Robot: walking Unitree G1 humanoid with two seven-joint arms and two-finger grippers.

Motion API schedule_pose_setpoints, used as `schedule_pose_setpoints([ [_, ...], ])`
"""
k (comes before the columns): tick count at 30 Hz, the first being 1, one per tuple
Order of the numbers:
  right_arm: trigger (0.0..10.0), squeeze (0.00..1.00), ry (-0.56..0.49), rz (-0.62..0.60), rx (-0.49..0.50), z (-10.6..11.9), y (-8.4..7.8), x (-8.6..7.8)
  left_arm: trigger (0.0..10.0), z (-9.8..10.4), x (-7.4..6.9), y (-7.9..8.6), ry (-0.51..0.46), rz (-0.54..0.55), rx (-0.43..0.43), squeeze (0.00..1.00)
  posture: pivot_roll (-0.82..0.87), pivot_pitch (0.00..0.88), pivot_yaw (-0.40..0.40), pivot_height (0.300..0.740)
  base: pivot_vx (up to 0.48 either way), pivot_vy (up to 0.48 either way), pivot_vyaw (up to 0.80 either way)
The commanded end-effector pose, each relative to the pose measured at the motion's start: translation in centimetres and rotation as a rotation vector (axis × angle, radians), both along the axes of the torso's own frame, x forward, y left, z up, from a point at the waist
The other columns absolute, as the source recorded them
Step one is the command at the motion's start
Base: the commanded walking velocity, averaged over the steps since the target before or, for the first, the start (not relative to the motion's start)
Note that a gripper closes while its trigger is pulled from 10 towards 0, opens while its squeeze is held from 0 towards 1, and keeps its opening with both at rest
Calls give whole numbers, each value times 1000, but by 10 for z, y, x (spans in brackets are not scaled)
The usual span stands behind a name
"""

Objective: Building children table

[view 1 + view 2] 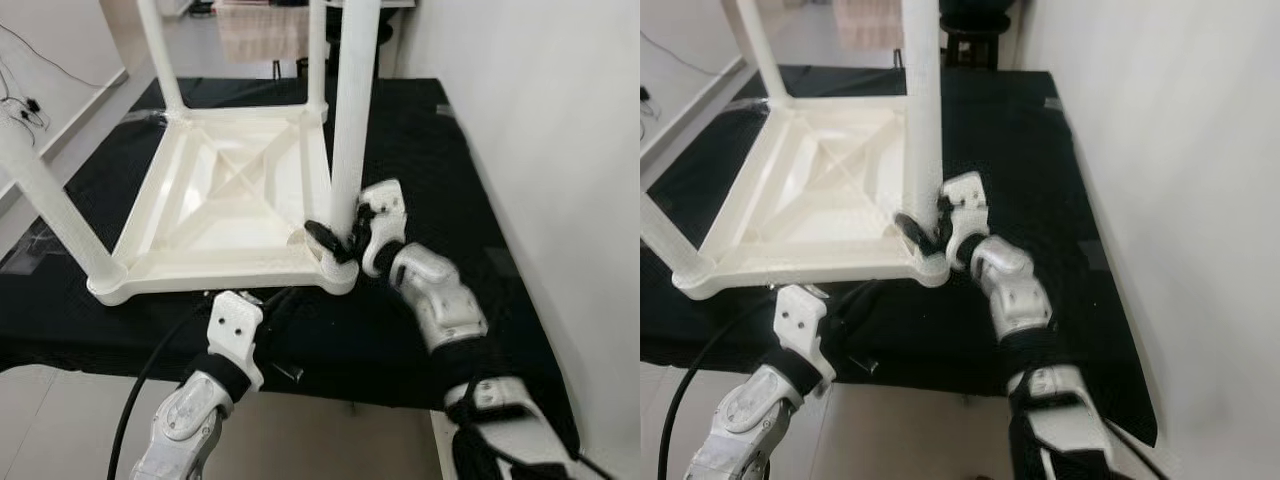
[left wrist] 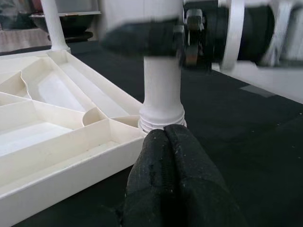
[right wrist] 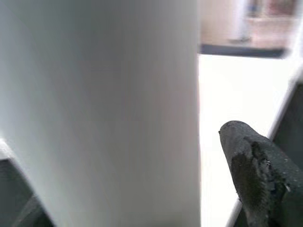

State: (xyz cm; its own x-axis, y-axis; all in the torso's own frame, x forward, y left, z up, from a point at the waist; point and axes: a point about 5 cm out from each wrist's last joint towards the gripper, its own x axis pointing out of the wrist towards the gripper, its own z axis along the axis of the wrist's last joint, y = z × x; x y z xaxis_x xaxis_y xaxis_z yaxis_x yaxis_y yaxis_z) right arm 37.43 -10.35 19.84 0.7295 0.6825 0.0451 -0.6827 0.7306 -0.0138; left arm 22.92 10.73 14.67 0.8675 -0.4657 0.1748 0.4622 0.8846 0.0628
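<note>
A white children's table point(image 1: 200, 272) lies upside down on a black cloth, its ribbed underside facing up. Legs stand up from its corners. My right gripper point(image 1: 342, 236) is open around the near-right leg point(image 1: 350, 120) just above its threaded base, one black finger on each side. That leg appears large and close in the right wrist view point(image 3: 104, 109), next to one fingertip point(image 3: 260, 175). My left gripper point(image 2: 165, 142) is shut on nothing. It rests low on the cloth, its tips pointing at the same corner, just short of the leg's base point(image 2: 162, 118).
The black-covered work surface point(image 1: 420, 150) ends at a front edge close to my arms. A white wall point(image 1: 540, 120) runs along the right. Other legs rise at the near left point(image 1: 50, 205) and far corners point(image 1: 160, 55). A black cable point(image 1: 140, 390) hangs beside my left arm.
</note>
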Motion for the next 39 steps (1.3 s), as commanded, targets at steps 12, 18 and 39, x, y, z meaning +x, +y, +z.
schedule_pose_setpoints([
  [12,10000,0,-6,412,-69,4,2,-5,10000,-6,-2,0,27,3,3,0,107,93,-27,740,0,0,0],
  [18,0,0,31,432,-64,-1,-3,0,10000,-6,-3,0,24,5,5,0,115,97,-28,740,0,0,0],
  [39,0,0,292,-457,-58,-81,-31,-48,10000,-4,-6,6,25,11,13,0,113,133,-12,740,0,0,0],
])
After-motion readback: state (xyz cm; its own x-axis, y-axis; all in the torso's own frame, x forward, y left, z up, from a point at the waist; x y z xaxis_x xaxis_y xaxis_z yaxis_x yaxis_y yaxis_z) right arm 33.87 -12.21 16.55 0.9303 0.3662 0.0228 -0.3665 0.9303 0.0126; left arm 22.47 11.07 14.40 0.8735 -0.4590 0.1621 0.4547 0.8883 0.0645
